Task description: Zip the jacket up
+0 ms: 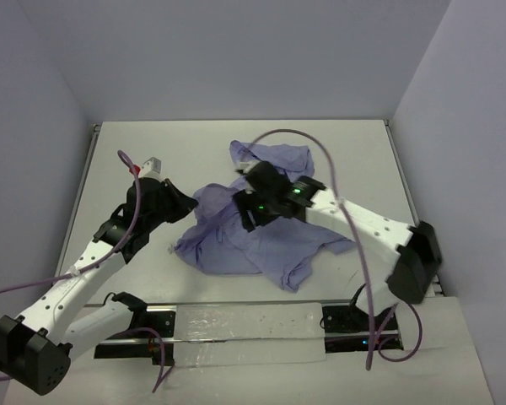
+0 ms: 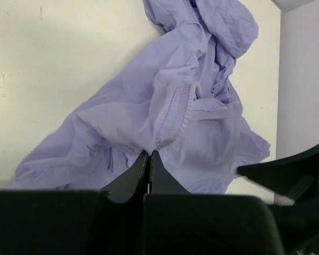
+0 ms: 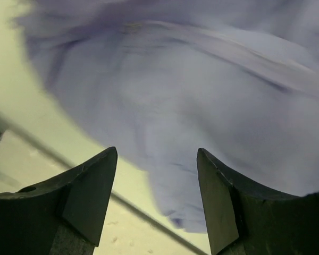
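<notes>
Table: a white top (image 1: 152, 143) walled on three sides by pale panels, with the jacket lying near its middle.
Left cable: a purple lead (image 1: 133, 221) ran along the left arm and looped above its wrist, clear of the cloth.
Left gripper: (image 1: 185, 207) pointed to the right at the jacket's left edge; nothing lay between it and the fabric.
Left jaws: pressed fully together, with the fingertips (image 2: 149, 155) right against the cloth. Whether a fold was caught between them could not be told.
Jacket: (image 1: 261, 240) lavender, crumpled in a loose heap, spread from mid-table toward the near edge, with one part thrown back toward the far edge.
Jacket detail: the left wrist view showed a gathered ribbed band (image 2: 175, 114) and a run of zip teeth (image 2: 218, 109) beside it, lying unjoined among the folds.
Right gripper: (image 1: 248, 218) hung over the middle of the heap, its arm reaching in from the right and hiding part of the cloth from above.
Right jaws: well apart, with nothing between the fingers (image 3: 95, 186). The jacket appeared only as a blur beyond them, and contact could not be told.
Right cable: a purple lead (image 1: 283, 132) arched high over the right arm and the jacket's far part.
Near edge: a clear plastic strip (image 1: 244, 333) lay between the two arm bases, apart from the jacket.
</notes>
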Controlling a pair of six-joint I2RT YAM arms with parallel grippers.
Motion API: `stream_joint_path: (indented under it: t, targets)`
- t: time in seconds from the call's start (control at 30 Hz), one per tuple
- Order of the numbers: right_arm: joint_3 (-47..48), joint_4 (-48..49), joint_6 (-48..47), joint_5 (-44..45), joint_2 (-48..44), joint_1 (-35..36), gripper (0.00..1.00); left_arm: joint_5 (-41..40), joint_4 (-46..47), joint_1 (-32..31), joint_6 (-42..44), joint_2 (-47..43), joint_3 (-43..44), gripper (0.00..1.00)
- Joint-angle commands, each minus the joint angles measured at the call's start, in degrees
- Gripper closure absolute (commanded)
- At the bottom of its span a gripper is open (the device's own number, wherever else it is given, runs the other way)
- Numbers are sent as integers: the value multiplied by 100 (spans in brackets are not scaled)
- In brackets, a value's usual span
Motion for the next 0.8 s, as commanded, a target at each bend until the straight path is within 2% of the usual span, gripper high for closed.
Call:
stream_joint_path:
  t: [0.0,0.1,0.23,0.3,0.4,0.53,0.6,0.77]
  targets:
    - [-1637,812,788,404,-1384,-1301,30,-56,85,64,1,120,97,100]
    - [-2479,1040,981,622,-1997,-2086,12,34,205,90,-15,118,42,100]
    - [-2836,1763,1129,205,-2089,-2922,6,129,336,107,-58,92,-53,100]
    - [-2786,2218,1351,75,-1821,-3369,6,181,303,107,-58,109,-27,100]
    - [-2628,2681,1632,-77,-1395,-3647,6,199,281,107,-57,107,10,100]
    - [-2492,3629,2332,-683,-529,-4346,12,197,229,107,-32,28,44,100]
    - [-2438,3885,2551,-858,-59,-4523,18,201,213,107,-21,9,42,100]
    - [-1875,4154,2911,-1065,912,-4660,22,217,204,113,-14,-14,14,100]
